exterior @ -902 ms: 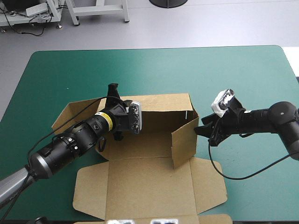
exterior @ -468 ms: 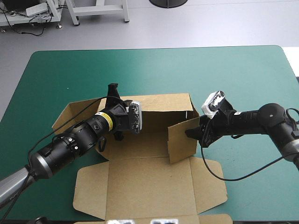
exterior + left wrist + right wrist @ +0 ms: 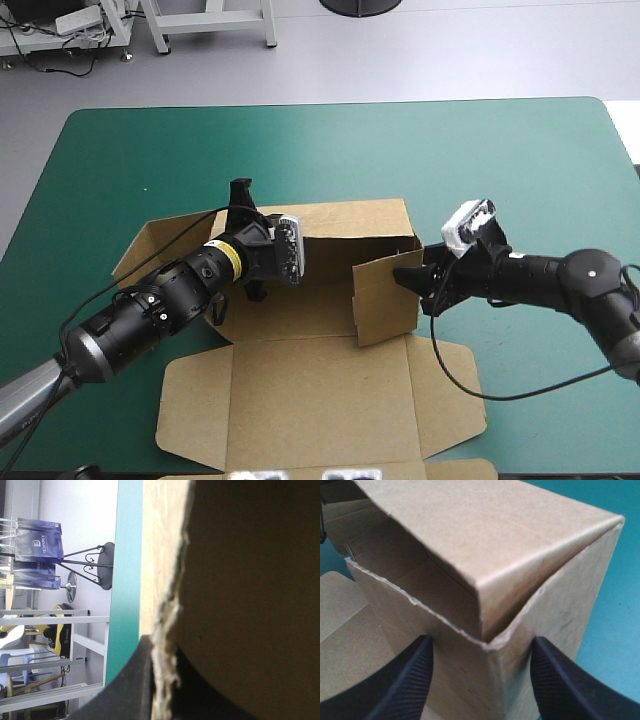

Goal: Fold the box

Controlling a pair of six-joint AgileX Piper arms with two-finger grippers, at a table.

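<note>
our left tool [image 3: 241,197] is all but closed on the box [image 3: 300,310]. in the left wrist view a frayed board edge runs down between its black fingers [image 3: 131,687] and is pinched there. from above we see it gripping the top panel's front edge, toward its left end.

our right tool [image 3: 482,642] stands wide, its 2 fingers apart with a folded corner of the box between them. the board's torn top edge runs from finger to finger, and we cannot tell whether either finger presses on the board. in the high view this tool sits against the outside of the right wall [image 3: 385,300].

the box lies around the middle of the teal-green bench [image 3: 450,150], nearer its front edge. the brown sheet is half raised. the rear wall stands upright and the right wall stands turned in toward the base. the left side lies spread outward. the front panel [image 3: 320,400] lies flat on the bench with a small flap at each end.
</note>
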